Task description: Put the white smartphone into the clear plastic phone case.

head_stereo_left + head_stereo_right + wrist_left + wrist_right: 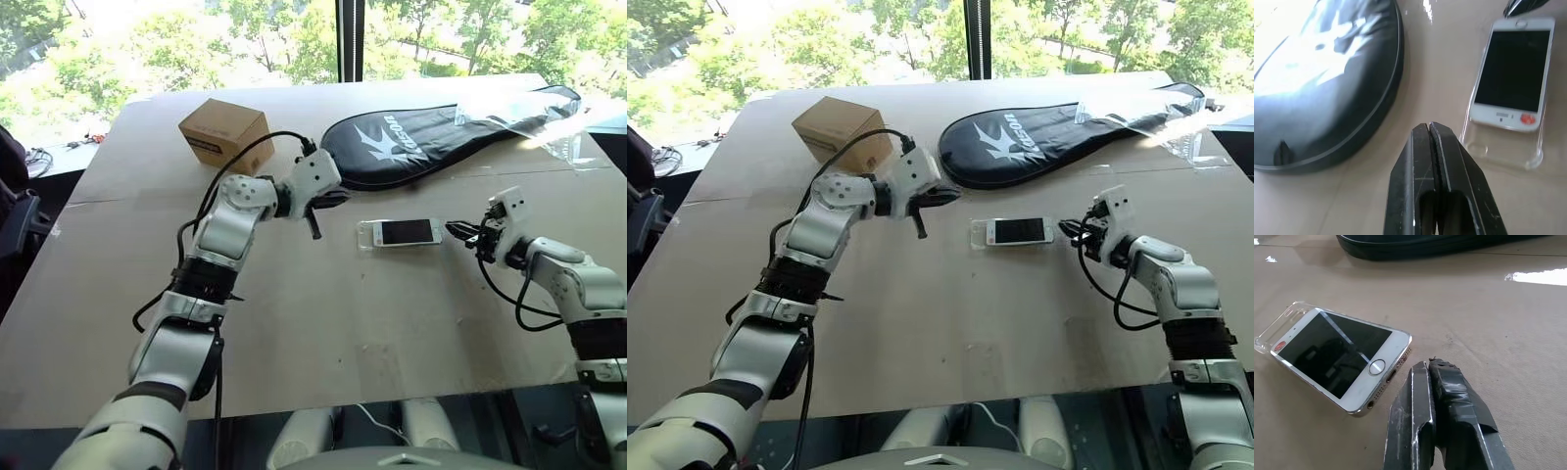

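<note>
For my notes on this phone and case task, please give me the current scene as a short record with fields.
phone: white smartphone lies screen up on the clear plastic phone case, shifted so one case end sticks out; not seated
left tool: left gripper shut, holds nothing, raised beside the phone
right tool: right gripper shut, holds nothing, near the phone's home-button end
surface: table
other things: cardboard box, black racket cover
</note>
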`<move>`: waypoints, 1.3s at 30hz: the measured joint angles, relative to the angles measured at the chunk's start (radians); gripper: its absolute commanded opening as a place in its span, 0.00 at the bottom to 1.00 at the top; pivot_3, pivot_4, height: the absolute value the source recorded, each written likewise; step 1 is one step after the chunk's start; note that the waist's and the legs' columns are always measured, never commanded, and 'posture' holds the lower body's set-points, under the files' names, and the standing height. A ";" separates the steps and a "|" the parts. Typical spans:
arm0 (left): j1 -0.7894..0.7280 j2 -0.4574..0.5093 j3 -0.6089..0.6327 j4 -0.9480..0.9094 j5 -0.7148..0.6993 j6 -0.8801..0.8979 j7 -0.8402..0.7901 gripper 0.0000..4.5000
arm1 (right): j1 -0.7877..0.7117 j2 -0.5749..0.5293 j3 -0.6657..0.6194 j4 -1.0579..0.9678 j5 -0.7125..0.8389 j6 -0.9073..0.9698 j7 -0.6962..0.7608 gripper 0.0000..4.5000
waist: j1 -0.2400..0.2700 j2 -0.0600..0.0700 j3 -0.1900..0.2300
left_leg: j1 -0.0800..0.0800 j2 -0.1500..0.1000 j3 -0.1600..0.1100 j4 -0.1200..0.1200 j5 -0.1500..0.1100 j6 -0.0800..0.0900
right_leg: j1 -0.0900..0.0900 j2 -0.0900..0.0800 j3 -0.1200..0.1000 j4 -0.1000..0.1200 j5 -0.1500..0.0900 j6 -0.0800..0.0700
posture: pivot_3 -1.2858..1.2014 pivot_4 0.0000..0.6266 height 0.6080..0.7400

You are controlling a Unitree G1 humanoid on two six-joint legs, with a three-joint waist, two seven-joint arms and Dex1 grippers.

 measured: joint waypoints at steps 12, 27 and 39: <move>0.080 -0.090 -0.047 0.004 -0.004 0.087 0.008 0.00 | 0.012 0.023 0.026 -0.030 -0.070 0.001 0.000 0.01 | -0.002 0.000 0.000 | 0.000 0.000 0.000 0.000 0.000 0.000 | 0.000 0.000 0.000 0.000 0.000 0.000 | 0.52 0.24 1.00; 0.109 -0.091 -0.027 -0.043 -0.022 0.142 0.008 0.00 | 0.010 0.075 0.157 -0.113 -0.290 -0.090 -0.068 0.01 | -0.002 0.000 0.000 | 0.001 0.000 0.000 0.000 0.000 0.000 | 0.000 0.000 0.000 0.001 0.000 0.000 | 0.52 0.24 1.00; 0.057 -0.029 0.017 -0.096 -0.052 0.191 0.004 0.00 | -0.003 -0.025 0.087 -0.047 -0.344 -0.214 -0.025 0.01 | 0.001 0.000 0.000 | 0.000 0.000 0.000 0.000 0.000 0.000 | 0.000 0.000 0.000 0.000 0.000 0.000 | 0.52 0.24 1.00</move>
